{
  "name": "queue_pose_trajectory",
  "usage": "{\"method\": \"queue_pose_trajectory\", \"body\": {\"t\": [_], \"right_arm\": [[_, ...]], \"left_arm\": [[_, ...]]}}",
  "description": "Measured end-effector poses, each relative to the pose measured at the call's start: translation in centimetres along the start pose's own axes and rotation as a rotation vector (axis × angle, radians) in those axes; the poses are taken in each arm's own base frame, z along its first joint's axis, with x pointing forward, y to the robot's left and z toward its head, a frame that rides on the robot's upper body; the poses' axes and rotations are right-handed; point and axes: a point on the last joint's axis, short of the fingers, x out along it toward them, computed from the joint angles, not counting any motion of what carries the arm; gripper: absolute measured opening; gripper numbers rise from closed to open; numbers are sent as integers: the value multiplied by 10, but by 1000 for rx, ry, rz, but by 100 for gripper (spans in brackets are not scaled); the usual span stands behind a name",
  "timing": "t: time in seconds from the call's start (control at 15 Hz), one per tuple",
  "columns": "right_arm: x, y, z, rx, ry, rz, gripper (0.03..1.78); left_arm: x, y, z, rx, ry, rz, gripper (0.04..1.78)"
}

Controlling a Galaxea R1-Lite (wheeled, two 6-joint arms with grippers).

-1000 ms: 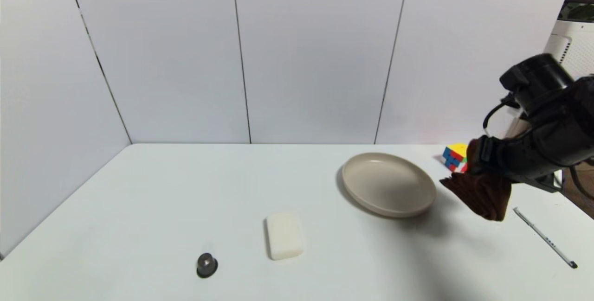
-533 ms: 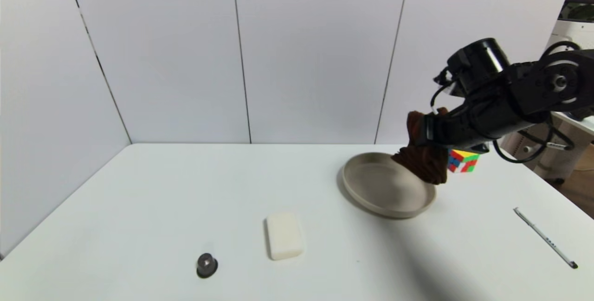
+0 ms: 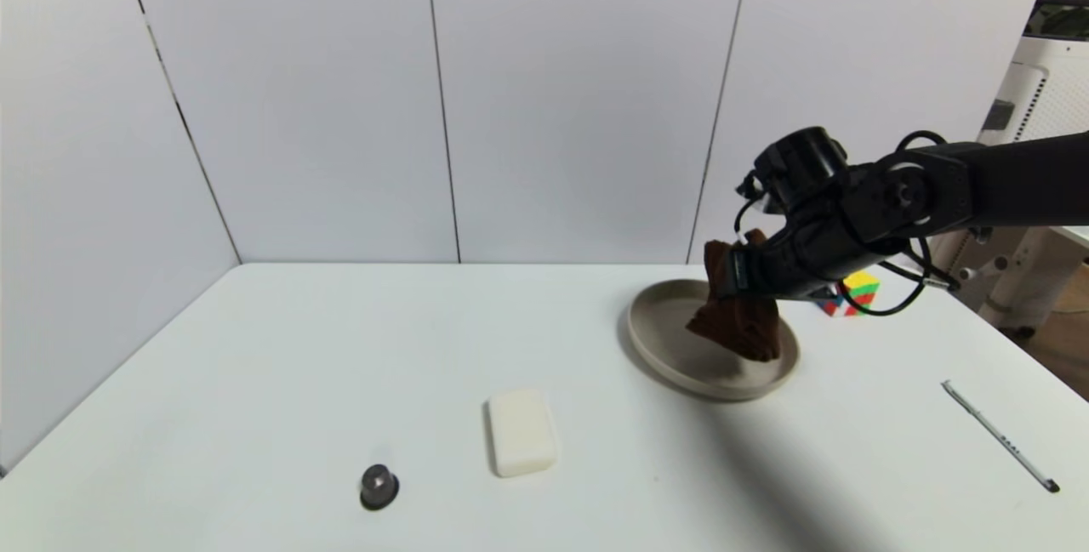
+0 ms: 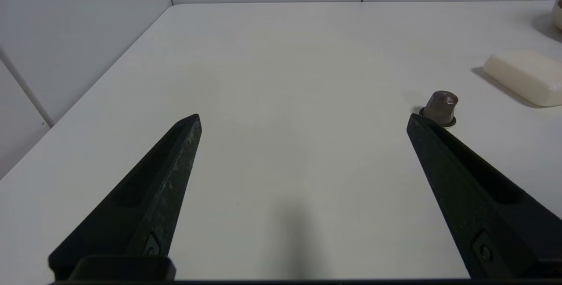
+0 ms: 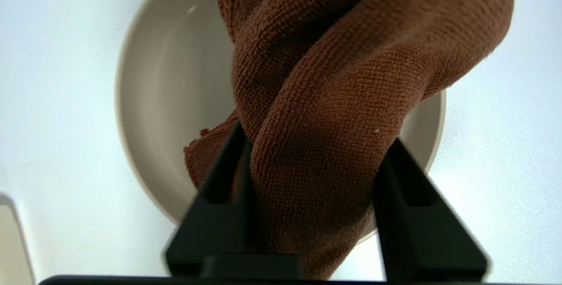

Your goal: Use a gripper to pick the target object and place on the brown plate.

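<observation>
My right gripper [image 3: 738, 278] is opening on the dark brown towel [image 3: 738, 322], which hangs from it over the beige-tan plate [image 3: 664, 348] at the right of the table. In the right wrist view the towel [image 5: 325, 100] is between the two black fingers [image 5: 219, 188], with the plate [image 5: 158, 100] right under it. The towel's lower end is close to the plate's inside; I cannot tell if it touches. My left gripper [image 4: 303, 120] is open and empty, low over the table's left side; it does not show in the head view.
A white soap-like block [image 3: 521, 432] and a small dark capsule [image 3: 379, 484] lie near the front. A multicoloured cube [image 3: 853, 291] sits behind my right arm. A pen [image 3: 1000, 435] lies at the front right. White walls close the back and left.
My right gripper has carried the towel leftward from beside the plate's right edge to over the plate, and has come lower. The left gripper's earlier state is not shown.
</observation>
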Motion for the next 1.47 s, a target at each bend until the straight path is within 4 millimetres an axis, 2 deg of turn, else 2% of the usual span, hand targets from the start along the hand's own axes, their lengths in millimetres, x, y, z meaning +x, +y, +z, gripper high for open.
{"method": "queue_pose_trajectory", "body": {"t": [0.27, 0.47, 0.6, 0.8, 0.93, 1.13, 1.27, 1.47], "right_arm": [[1, 5, -4, -10, 16, 8, 121], [-13, 4, -10, -13, 21, 42, 137], [-34, 1, -16, -12, 10, 68, 145], [-87, -16, -38, -29, -6, 81, 153], [-128, -34, -68, -63, -30, 65, 157], [-177, -60, -134, -104, -130, 9, 162], [-194, -73, -185, -129, -253, -32, 164], [-195, -85, -255, -182, -492, -83, 166]], "left_arm": [[0, 0, 0, 0, 0, 0, 169], [0, 0, 0, 0, 0, 0, 169], [0, 0, 0, 0, 0, 0, 169], [0, 0, 0, 0, 0, 1, 169], [0, 0, 0, 0, 0, 1, 169], [0, 0, 0, 0, 0, 0, 169], [0, 0, 0, 0, 0, 0, 169], [0, 0, 0, 0, 0, 0, 169]]}}
